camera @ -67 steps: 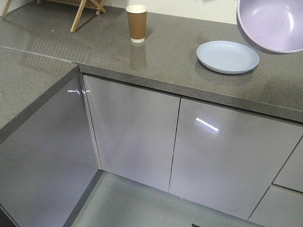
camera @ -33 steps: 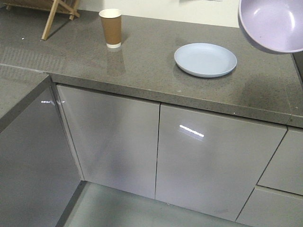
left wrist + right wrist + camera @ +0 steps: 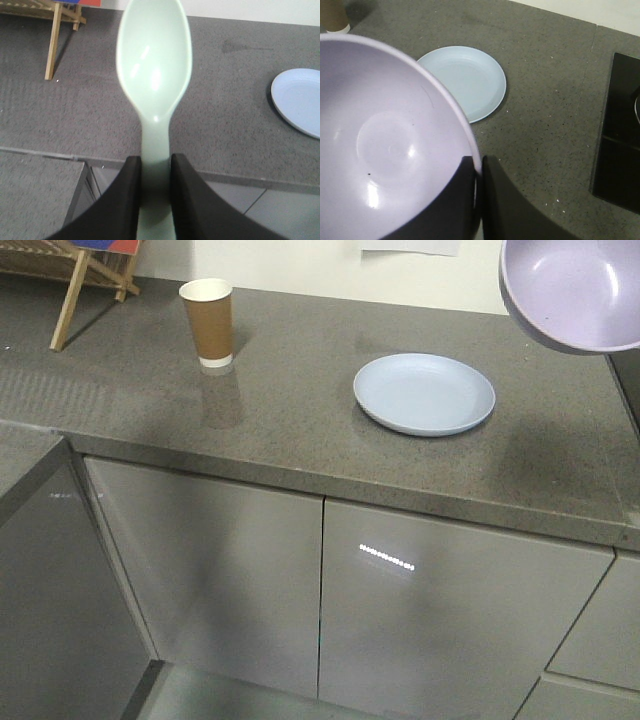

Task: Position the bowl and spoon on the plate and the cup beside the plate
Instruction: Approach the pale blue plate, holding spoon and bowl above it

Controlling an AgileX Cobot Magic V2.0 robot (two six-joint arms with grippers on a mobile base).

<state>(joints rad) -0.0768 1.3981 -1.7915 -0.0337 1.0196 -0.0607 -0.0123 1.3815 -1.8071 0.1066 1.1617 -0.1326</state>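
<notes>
The left claw (image 3: 155, 162) is clamped on the handle of the spoon (image 3: 154, 60), mid-frame. The right claw (image 3: 479, 167) pinches the rim of the bowl (image 3: 385, 140), hanging at the front view's upper right. On the worktop (image 3: 300, 430), the plate (image 3: 424, 393) lies right of centre; the cup (image 3: 208, 323) stands upper left, well apart.
</notes>
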